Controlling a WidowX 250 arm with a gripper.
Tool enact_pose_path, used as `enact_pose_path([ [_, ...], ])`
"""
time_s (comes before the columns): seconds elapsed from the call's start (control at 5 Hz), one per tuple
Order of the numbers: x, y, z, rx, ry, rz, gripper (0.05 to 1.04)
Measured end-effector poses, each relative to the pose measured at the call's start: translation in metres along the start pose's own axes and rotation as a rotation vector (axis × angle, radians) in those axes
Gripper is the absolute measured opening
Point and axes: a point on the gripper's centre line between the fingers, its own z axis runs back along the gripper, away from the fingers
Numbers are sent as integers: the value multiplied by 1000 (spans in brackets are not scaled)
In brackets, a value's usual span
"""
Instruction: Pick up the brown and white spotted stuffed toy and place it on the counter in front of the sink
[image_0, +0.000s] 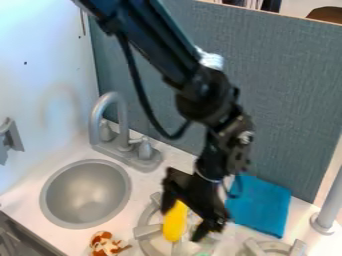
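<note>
You have the black gripper (180, 226) hanging low over the nearer stove burner (145, 232), its fingers released and spread apart. The yellow elongated toy (175, 221) is at that burner, in the gap seen between the fingers and closer to the one on the sink side. I can't tell whether that finger touches it, or exactly what the toy is.

The toy's long side runs roughly up and down your view, so a grasp across its narrow width, near the middle, should suit it best. Centre the opening over it before closing — as things stand, one finger looks likely to meet it first and could roll or push it. Close gently, since a smooth, rounded side may slip, and mind the burner's raised parts, which could catch a fingertip set too low.

Toward the bottom edge, you have a brown-and-white patterned toy (105, 245) between the round sink (87, 195) and the burner. The grey faucet (110, 107) stands behind the sink; the folded blue cloth (262, 206) lies behind the burners, beside the upright panel (287, 100) — well worth keeping your wrist off.
</note>
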Motion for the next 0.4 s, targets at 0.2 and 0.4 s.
enact_pose_path([
  [0.2,-5,-22,6,-27,16,-102,1003],
  [0.4,-10,-26,6,-41,47,-129,1003],
])
